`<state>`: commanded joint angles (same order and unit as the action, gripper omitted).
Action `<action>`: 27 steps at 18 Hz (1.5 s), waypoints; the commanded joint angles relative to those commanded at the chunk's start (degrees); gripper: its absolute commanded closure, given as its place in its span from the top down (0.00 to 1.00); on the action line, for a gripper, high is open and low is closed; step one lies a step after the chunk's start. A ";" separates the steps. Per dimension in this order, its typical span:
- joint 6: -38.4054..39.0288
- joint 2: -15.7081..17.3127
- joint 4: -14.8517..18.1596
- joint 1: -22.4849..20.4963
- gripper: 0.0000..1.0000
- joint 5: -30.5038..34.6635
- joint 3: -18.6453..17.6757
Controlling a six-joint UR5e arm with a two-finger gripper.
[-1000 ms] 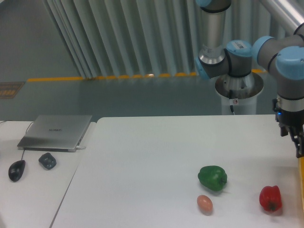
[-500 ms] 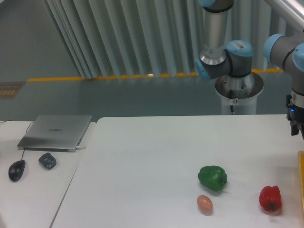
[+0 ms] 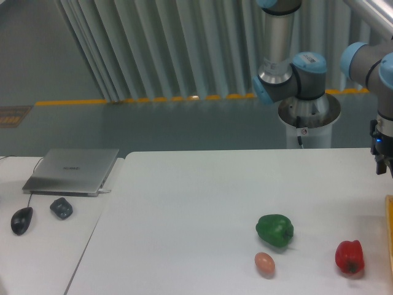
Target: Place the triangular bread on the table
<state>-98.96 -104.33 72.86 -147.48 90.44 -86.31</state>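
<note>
The table (image 3: 184, 209) took up most of the shot, plain white top. Beside it on the left was a smaller desk (image 3: 43, 246) with a silver laptop (image 3: 72, 170), a black mouse (image 3: 21, 220) and a small dark lump (image 3: 61, 208). The arm (image 3: 295, 67) stood behind the table, and its gripper (image 3: 383, 163) was cut off by the right edge, so couldn't tell if it was open or holding anything. Green pepper (image 3: 274, 230), red pepper (image 3: 349, 256) and a little egg (image 3: 264, 263) sat near each other. The triangular bread wasn't anywhere in view.
</note>
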 joint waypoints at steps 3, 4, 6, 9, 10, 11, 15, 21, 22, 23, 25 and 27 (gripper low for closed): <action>-0.61 0.09 -0.09 -0.52 1.00 -0.09 -0.27; -0.62 0.17 -0.17 -0.96 1.00 -0.17 -0.18; -0.44 0.18 -2.88 -2.10 1.00 -0.26 0.00; 0.26 -0.61 -8.35 -3.34 1.00 -0.26 0.09; 0.52 -1.05 -8.52 -3.25 1.00 -0.18 0.17; 1.31 -1.92 -9.13 -3.86 1.00 -0.26 0.87; 10.35 -4.65 -11.07 -4.57 1.00 -0.26 0.97; 14.59 -7.20 -10.99 -4.40 1.00 -0.26 0.26; 14.76 -7.82 -10.99 -4.39 1.00 -0.26 0.18; 14.85 -8.43 -10.99 -4.39 1.00 -0.26 0.17; 14.94 -10.01 -10.99 -4.39 1.00 -0.26 0.26; 15.03 -10.46 -10.99 -4.39 1.00 -0.26 0.26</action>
<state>-83.94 -114.78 61.87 -151.88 90.18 -86.04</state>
